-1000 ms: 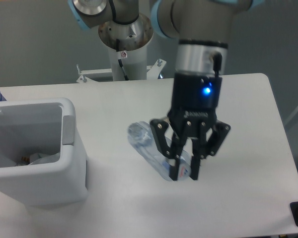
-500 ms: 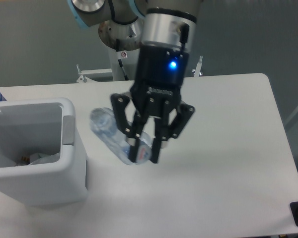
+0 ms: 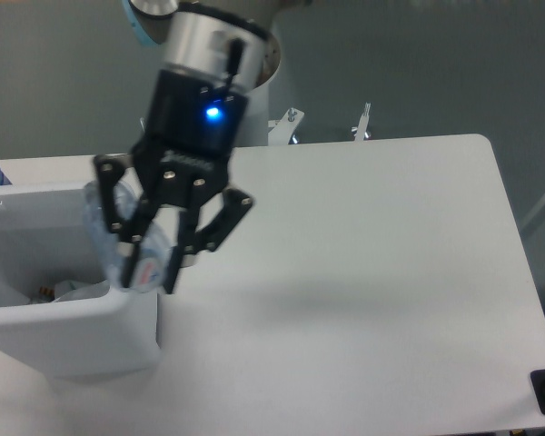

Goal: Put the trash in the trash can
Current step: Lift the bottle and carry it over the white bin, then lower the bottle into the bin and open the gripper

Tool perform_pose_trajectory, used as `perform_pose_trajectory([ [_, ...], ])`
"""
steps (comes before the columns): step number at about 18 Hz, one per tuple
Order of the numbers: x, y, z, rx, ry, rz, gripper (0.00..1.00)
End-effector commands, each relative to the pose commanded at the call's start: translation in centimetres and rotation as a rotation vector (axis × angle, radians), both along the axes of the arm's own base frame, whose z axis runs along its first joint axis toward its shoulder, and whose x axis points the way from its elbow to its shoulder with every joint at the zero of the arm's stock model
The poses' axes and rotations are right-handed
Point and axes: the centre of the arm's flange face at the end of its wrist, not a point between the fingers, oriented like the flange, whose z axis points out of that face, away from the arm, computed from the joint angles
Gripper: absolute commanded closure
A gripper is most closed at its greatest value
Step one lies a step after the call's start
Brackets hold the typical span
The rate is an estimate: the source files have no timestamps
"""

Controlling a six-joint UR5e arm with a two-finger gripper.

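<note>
My gripper (image 3: pixel 148 270) pinches the crushed bottle (image 3: pixel 118 238) above the trash can's (image 3: pixel 68 341) right rim, poised so releasing drops it inside.

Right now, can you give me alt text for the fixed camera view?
A black two-finger gripper holds a crushed clear bluish plastic bottle above the right rim of a boxy white plastic trash can on a white table. Something pale lies inside the can.

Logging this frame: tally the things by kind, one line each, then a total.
Crushed clear bluish plastic bottle, held in the claw: 1
Crumpled white wrapper inside the bin: 1
Boxy white plastic trash can: 1
White table: 1
Total: 4
</note>
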Motion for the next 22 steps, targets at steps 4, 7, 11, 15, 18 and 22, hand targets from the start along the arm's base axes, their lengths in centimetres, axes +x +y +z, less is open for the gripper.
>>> perform_pose_trajectory([
  [4,1.4,1.2,-1.3,-0.013,0.024,-0.054,0.76],
  [7,2.8,2.2,-2.4,-0.023,0.076,-0.129,0.76],
  [11,2.9,2.7,-3.2,-0.029,0.107,-0.165,0.76],
  [15,3.1,3.7,-4.5,-0.036,0.140,-0.209,0.71],
  [18,3.1,4.1,-5.1,-0.033,0.159,-0.227,0.00],
  [22,3.1,3.9,-4.6,-0.021,0.179,-0.239,0.00],
])
